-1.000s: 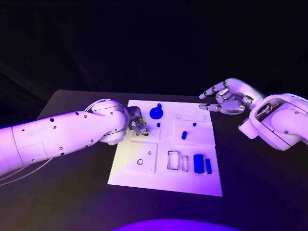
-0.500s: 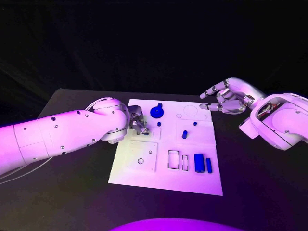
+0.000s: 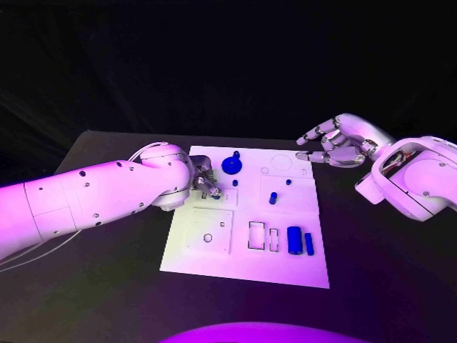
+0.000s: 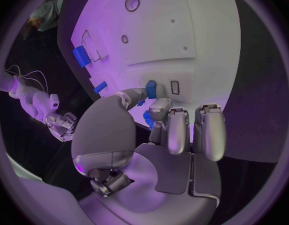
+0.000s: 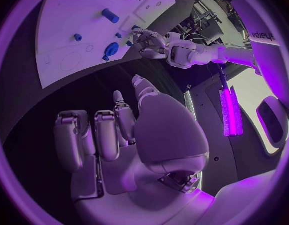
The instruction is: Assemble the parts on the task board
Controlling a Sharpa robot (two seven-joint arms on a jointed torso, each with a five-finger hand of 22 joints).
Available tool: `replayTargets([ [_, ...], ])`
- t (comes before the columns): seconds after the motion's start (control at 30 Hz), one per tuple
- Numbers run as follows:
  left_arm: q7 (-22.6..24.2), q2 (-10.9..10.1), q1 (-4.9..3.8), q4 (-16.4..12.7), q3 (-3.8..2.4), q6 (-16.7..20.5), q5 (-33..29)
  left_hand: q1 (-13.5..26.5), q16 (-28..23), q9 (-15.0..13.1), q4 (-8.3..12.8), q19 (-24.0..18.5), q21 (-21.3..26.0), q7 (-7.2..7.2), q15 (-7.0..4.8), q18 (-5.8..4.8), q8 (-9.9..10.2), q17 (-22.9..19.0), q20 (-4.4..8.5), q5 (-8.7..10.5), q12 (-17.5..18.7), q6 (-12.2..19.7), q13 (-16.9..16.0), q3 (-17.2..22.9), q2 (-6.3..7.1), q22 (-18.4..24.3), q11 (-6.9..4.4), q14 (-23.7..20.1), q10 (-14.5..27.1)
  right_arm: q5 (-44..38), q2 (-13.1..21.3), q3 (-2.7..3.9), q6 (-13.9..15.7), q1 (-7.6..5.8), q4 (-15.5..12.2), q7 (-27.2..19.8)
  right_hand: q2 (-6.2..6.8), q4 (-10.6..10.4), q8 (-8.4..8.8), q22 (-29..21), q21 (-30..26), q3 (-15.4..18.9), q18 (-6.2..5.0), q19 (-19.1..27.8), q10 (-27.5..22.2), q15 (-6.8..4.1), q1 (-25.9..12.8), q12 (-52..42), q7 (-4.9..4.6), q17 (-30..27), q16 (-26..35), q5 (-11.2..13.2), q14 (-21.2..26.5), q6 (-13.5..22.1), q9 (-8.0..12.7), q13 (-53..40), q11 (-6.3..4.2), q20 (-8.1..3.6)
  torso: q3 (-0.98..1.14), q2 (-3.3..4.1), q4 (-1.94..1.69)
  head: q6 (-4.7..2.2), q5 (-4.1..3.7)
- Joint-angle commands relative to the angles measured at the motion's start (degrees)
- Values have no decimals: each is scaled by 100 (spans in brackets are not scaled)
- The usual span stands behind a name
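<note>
The white task board [image 3: 213,246] lies mid-table. My left hand [image 3: 203,184] hovers low over its left edge and pinches a small blue part [image 4: 151,89] between thumb and a finger, beside a rectangular slot [image 4: 174,87]. A round blue knob [image 3: 232,166], a small peg [image 3: 235,184] and a short blue piece [image 3: 273,198] stand on the far half of the board. Two blue blocks [image 3: 294,241] sit at the near right. My right hand [image 3: 331,146] hangs above the board's far right corner, fingers apart and holding nothing; its fingers [image 5: 101,135] also show in the right wrist view.
Black table [image 3: 105,286] surrounds the board. Open rectangular slots [image 3: 256,236] and a round hole [image 3: 208,240] lie in the board's near half. My left forearm [image 3: 95,200] stretches across the table's left side.
The left hand has stayed in place with the blue part still pinched. The right hand has barely moved.
</note>
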State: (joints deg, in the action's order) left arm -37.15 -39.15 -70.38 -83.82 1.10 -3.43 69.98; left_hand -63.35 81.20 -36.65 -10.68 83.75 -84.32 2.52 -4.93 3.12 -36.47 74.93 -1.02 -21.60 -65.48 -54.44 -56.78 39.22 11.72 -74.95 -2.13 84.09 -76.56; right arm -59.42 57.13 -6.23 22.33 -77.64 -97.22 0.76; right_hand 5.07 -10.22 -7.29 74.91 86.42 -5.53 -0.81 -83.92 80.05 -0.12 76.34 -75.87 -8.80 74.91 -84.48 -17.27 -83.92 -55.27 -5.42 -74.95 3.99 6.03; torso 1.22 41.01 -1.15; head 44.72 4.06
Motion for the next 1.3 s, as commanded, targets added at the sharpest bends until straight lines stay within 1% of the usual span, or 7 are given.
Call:
replayTargets([
  [0.03,-1,38,21,4,16,-290,-97,87,-31,-49,1014,18,-8,-65,-58,-38,-45,508,13,50,11,-9,-12,912,-18,-218,-23,314,-50,-39,4,0,-58,3,-11,-11,-15,-77,-41,1213,-44,20,-34,-322,-4,-39,-126,18,19,583,26,38,-396,21,-5,-277,-28,-30,1,-5,-5,11,-3],
  [0.33,-8,68,21,74,16,-335,-110,417,-33,-151,591,12,18,-138,-90,-34,-77,519,42,108,-3,-29,-14,168,-152,-192,-66,319,-73,-15,7,-2,-57,4,-14,-24,-43,-161,-47,1190,-80,65,-43,-299,-9,-40,-231,24,21,555,48,47,-390,29,-5,-272,-27,-32,1,-3,-5,25,5],
  [0.37,-9,70,21,80,16,-347,-111,436,-34,-153,554,14,18,-144,-95,-34,-71,519,46,104,-6,-35,-18,100,-160,-195,-69,319,-70,-15,10,-3,-58,5,-17,-27,-47,-227,-50,1188,-85,113,-44,-297,-9,-39,-321,24,23,548,55,138,-389,33,-5,-272,-27,-31,1,-4,-4,28,6],
  [0.7,-19,81,21,124,16,-285,-114,526,-38,-157,290,29,19,-160,-106,-39,-7,526,60,100,-37,-92,-49,-436,-195,-212,-82,321,-59,-12,24,-5,-48,7,-23,-37,-67,-439,-73,1174,-119,424,-51,-284,-8,-41,-577,16,27,516,86,179,-384,50,-9,-277,-27,-34,2,-6,-7,18,-5],
  [0.9,-22,82,21,136,16,-254,-114,617,-42,-157,9,36,24,-162,-110,-42,47,532,52,115,-72,-157,-81,-1199,-244,-218,-74,323,-59,-3,33,-6,-43,8,-24,-42,-99,-555,-85,1160,-147,597,-57,-270,-17,-40,-684,23,27,493,108,252,-380,62,-11,-272,-25,-34,1,-2,-6,7,-9],
  [1.03,-23,77,21,139,15,-221,-115,540,-41,-150,-137,43,26,-153,-102,-41,102,539,62,114,-91,-185,-103,-1685,-293,-226,-73,325,-55,29,35,-6,-30,8,-20,-48,-205,-645,-99,1156,-164,926,-60,-266,-13,-37,-1107,15,23,481,123,351,-378,76,-14,-279,-20,-32,3,-6,-6,10,-12],
  [1.3,-23,64,21,155,13,-123,-115,472,-44,-150,-301,52,23,-153,-103,-43,141,543,63,106,-104,-213,-118,-2042,-355,-242,-73,326,-57,44,28,-7,-17,9,-7,-48,-304,-651,-111,1146,-188,1096,-65,-255,-17,-36,-1269,18,22,466,138,466,-376,84,-16,-278,-18,-31,-1,-6,-7,-3,-21],
])
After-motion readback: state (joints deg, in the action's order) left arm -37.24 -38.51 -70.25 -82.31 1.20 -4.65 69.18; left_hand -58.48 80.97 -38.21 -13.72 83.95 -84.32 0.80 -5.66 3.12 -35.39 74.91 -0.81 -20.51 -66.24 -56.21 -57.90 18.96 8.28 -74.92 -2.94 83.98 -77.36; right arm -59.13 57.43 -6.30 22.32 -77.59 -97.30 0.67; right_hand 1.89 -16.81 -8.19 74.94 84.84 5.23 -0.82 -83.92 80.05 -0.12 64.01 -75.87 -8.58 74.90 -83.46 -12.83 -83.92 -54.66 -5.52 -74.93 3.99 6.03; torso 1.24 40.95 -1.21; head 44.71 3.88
